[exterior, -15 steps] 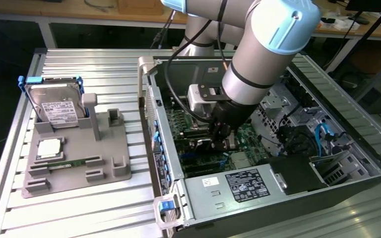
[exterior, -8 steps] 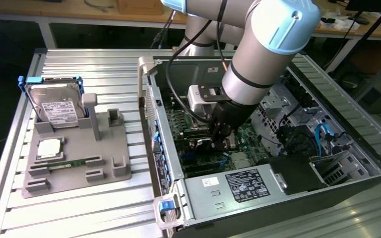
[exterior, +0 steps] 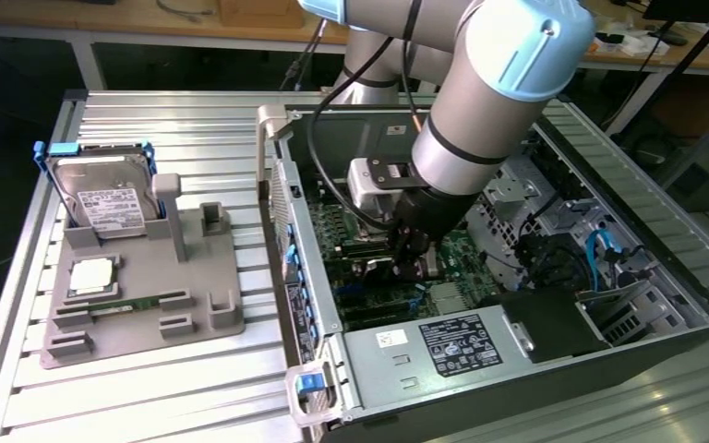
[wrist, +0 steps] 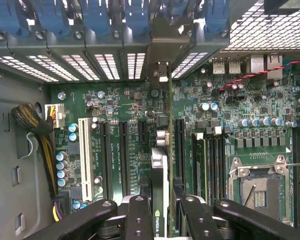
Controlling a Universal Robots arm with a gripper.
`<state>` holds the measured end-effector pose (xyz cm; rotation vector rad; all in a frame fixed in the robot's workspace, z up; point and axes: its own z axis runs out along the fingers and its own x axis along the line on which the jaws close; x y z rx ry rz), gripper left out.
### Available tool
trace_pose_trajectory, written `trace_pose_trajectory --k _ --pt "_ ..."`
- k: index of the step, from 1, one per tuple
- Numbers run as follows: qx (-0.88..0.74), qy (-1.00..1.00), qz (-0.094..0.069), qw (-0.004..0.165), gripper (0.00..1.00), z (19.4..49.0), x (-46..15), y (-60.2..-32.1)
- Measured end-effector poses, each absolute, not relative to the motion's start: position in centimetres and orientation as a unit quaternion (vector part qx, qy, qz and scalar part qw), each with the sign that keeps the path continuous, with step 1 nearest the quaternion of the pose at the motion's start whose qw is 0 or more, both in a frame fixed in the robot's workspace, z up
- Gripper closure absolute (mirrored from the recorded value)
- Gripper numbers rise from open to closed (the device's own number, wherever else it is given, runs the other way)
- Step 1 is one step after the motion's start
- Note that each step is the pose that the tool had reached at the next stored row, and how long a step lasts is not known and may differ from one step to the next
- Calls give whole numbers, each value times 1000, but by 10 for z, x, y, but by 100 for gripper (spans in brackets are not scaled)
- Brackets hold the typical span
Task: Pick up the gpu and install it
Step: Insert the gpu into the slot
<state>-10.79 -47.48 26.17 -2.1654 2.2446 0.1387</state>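
The gpu [wrist: 160, 165] stands edge-on between my fingers, a thin card with a small green logo near my grip. Its metal bracket end [wrist: 160, 70] reaches the rear slot openings of the case. My gripper [wrist: 162, 204] is shut on the gpu, one finger [wrist: 140, 217] on each side. The card runs along the motherboard [wrist: 120, 105] between two black expansion slots [wrist: 106, 155]; whether it sits in a slot I cannot tell. In the exterior view my gripper [exterior: 410, 261] is down inside the open computer case [exterior: 453, 369], over the board.
Blue slot latches [wrist: 95, 15] line the rear wall. A white slot [wrist: 83, 155], cables [wrist: 37, 130] and the CPU socket [wrist: 257, 185] flank the card. Outside the case, a grey fixture [exterior: 145, 314] holds a hard drive [exterior: 108, 203], a processor [exterior: 92, 275] and a memory stick [exterior: 126, 303].
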Motion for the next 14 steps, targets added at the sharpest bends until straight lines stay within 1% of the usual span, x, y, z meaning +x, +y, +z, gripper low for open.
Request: trace_pose_trajectory --k 9,14 --pt "-694 719 45 10 73 262 -110 -475" --pt "-693 719 50 4 73 262 -109 -475"
